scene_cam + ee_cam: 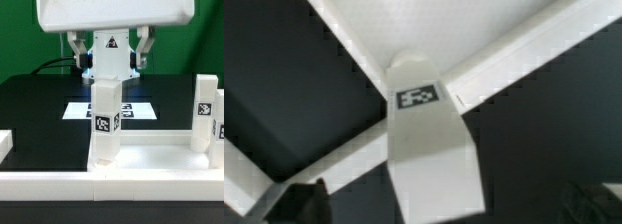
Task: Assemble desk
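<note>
White tagged leg [106, 118] upright on desk top [150, 150].

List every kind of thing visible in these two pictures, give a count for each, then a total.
Desk top: 1
Desk legs standing on it: 3, one centre, two at the exterior view's right
Marker board: 1
Gripper: 1
White block at the exterior view's left edge, kind unclear: 1
Total: 7

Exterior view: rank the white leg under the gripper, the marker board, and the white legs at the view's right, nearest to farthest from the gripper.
1. White tagged block leg, upright directly below the gripper, centre.
2. Marker board, flat white sheet on the black table behind that leg.
3. White tagged block legs at the view's right, upright by the edge.
</note>
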You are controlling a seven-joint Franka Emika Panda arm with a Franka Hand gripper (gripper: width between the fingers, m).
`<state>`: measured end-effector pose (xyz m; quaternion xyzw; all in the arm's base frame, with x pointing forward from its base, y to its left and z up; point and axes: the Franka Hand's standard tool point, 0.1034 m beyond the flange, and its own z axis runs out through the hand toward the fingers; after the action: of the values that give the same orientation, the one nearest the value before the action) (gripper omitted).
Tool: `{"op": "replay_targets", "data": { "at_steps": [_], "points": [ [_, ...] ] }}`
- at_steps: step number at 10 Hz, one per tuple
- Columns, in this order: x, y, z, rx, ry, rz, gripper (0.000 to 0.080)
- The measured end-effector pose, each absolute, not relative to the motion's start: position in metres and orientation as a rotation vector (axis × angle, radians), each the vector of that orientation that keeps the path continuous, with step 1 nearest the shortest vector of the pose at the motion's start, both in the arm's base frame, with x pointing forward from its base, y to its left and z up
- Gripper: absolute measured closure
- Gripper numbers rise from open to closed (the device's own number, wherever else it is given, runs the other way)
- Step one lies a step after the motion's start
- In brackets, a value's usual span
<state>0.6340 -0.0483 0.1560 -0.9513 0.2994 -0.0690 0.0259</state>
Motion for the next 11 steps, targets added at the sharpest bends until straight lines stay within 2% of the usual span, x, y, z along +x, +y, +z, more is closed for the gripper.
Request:
{"op": "replay_targets", "data": {
  "at_steps": [4,6,7,8,9,10,11],
  "points": [
    [0.637,-0.058,0.125,-2.989,0.965,-0.197,0.0150],
    [0.637,-0.058,0.123,-2.989,0.981,-0.201,0.0150],
    [0.637,-0.059,0.122,-2.974,1.024,-0.200,0.0258],
    [0.636,-0.059,0.122,-2.974,1.025,-0.199,0.0426],
    [0.636,-0.059,0.122,-2.935,1.117,-0.199,0.0426],
    [0.636,-0.059,0.121,-2.872,1.257,-0.198,0.0510],
    [0.636,-0.059,0.121,-2.826,1.348,-0.197,0.0510]
  ]
}}
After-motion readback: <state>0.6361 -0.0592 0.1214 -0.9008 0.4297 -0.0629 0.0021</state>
